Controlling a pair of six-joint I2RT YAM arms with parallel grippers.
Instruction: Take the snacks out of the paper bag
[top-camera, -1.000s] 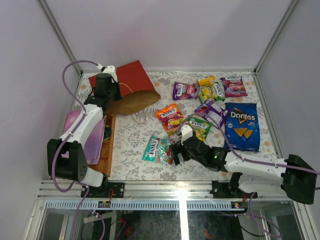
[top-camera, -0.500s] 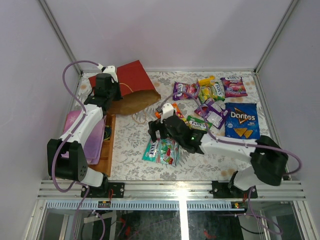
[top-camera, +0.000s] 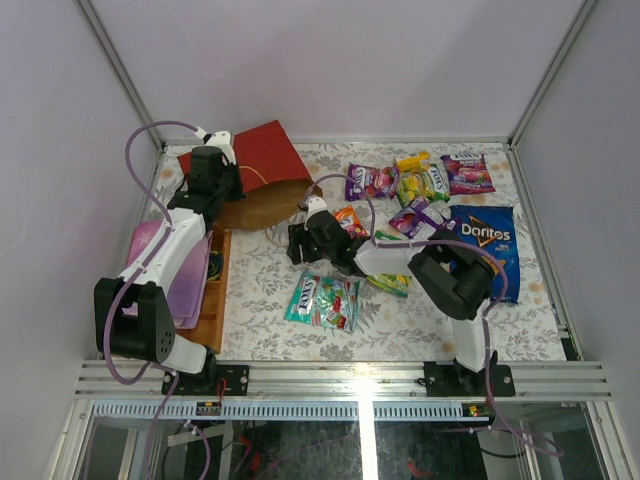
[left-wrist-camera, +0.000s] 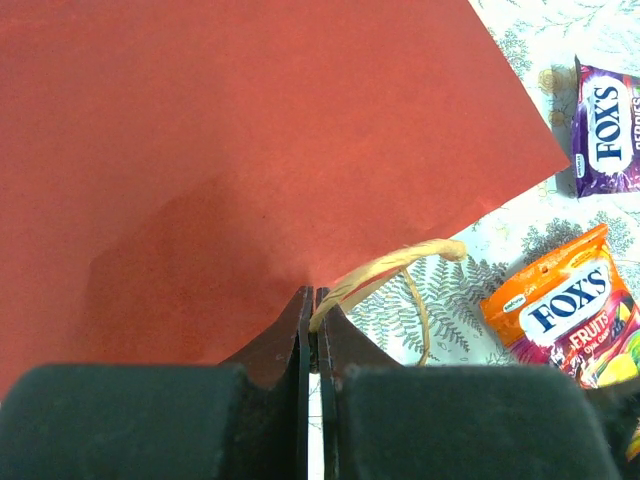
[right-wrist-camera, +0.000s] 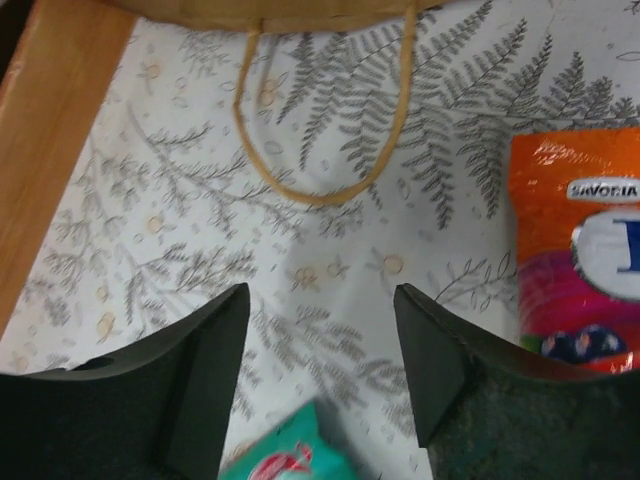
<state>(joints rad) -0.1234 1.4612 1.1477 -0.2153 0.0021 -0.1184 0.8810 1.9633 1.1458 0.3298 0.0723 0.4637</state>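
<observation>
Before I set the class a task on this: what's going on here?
Two robot arms are emptying a red paper bag of snacks. The left gripper is shut on one cord handle, holding the bag at far left. The right gripper hangs open and empty over the tablecloth, by the bag's other handle. Packets, including a Doritos bag, lie spread out nearby.

Bright even light, soft shadows (wrist foregrounds seemingly blurred).

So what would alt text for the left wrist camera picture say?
The left gripper is pinched shut on the tan cord handle of a red paper bag that fills most of the frame. At right, an orange packet and a purple packet lie on a fern-patterned tablecloth.
</observation>
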